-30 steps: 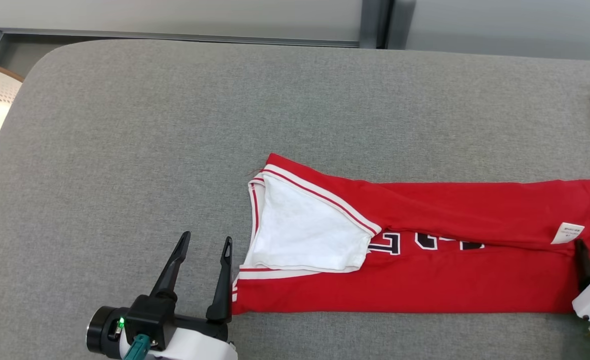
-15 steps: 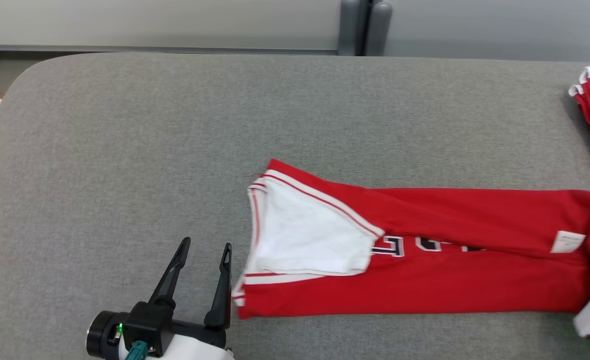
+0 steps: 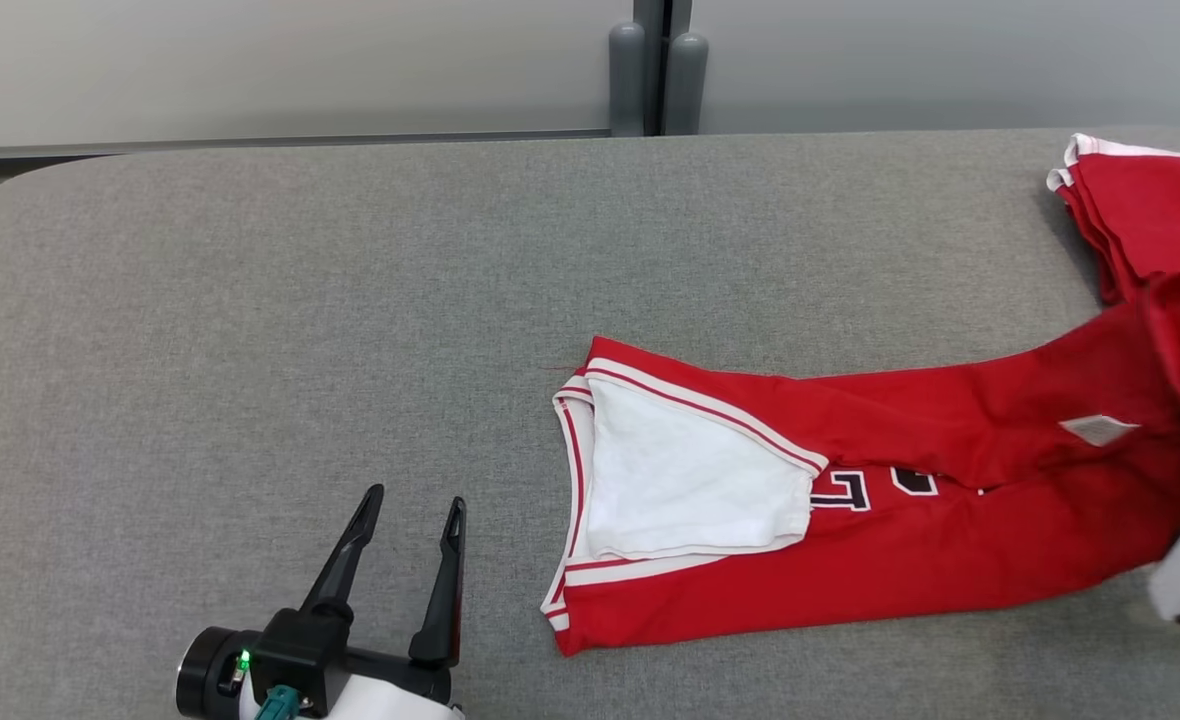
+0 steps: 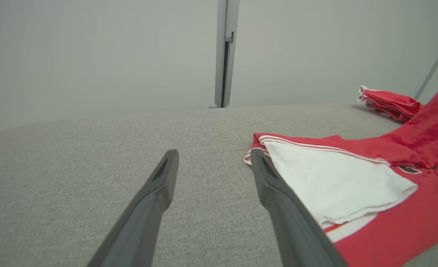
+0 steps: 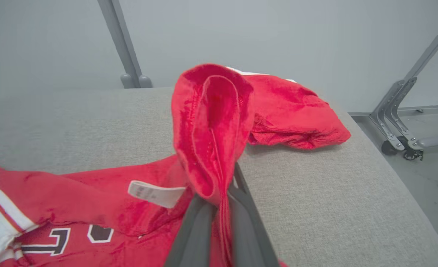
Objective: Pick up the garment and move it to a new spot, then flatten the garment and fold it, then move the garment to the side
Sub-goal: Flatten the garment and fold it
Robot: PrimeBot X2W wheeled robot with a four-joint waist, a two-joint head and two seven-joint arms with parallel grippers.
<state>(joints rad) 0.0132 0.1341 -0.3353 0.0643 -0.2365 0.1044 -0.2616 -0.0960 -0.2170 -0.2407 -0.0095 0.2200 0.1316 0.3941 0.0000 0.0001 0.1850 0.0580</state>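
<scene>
Right tool [image 5: 221,202] pinches the garment [image 3: 950,570] at its raised right hem; left tool [image 3: 417,497] stands wide near its left edge.

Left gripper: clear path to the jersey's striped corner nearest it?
Likely yes: the left gripper is open beside the jersey, and just grey padded surface lies between it and that striped corner.

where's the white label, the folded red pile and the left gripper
white label [image 3: 1098,429]: head view, middle of the tag
folded red pile [image 3: 1160,210]: head view, its top layer
left gripper [image 3: 416,497]: head view, midway between its fingertips
</scene>
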